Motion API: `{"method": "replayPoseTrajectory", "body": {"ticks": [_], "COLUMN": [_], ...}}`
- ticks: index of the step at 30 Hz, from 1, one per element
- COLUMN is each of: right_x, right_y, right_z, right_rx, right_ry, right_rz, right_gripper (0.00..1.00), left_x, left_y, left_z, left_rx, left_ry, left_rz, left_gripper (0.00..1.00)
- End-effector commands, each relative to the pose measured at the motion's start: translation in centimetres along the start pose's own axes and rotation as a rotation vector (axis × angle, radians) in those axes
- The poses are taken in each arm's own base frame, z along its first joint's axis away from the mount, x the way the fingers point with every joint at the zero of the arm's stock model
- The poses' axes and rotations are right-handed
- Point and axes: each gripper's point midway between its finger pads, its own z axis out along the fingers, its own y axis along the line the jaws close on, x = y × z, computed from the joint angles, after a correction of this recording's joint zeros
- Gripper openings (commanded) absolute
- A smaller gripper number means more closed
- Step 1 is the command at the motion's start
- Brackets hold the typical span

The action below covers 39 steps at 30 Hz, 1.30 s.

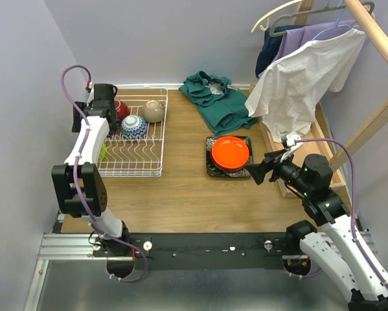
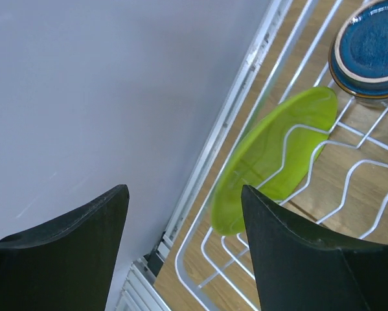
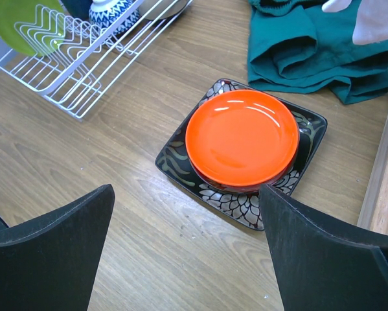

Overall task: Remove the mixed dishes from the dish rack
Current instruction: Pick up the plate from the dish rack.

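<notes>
Wood table (image 1: 181, 201) w/ dish rack (image 1: 139, 157)

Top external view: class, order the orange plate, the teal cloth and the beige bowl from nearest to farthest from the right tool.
1. The orange plate, on the black square plate, just left of the right tool.
2. The teal cloth, farther back, mid-view.
3. The beige bowl, in the dish rack, far left.
</notes>
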Motion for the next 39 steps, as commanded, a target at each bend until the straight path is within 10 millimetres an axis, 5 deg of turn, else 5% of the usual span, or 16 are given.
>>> {"method": "replayPoseTrajectory", "body": {"ticks": [1, 22, 31, 39], "right_x": [0.4, 0.3, 0.3, 0.3], "right_y": [-0.4, -0.6, -0.5, -0.5], "right_z": [0.2, 0.2, 0.2, 0.1], "right_rx": [0.019, 0.029, 0.024, 0.021], "right_ry": [-0.001, -0.005, -0.006, -0.007], "right_rz": [-0.010, -0.012, -0.016, -0.019], "right_gripper": [1.00, 1.00, 1.00, 1.00], "left_x": [0.0, 1.9, 1.5, 0.8], "left_y": [-2.2, -4.4, -3.1, -1.0], "left_z": [2.1, 4.6, 3.1, 0.7], "left_rx": [0.075, 0.139, 0.133, 0.087], "left_ry": [0.032, 0.111, 0.092, 0.036], "left_rz": [-0.001, 0.052, 0.027, 0.013], "left_gripper": [0.72, 0.34, 0.13, 0.12]}}
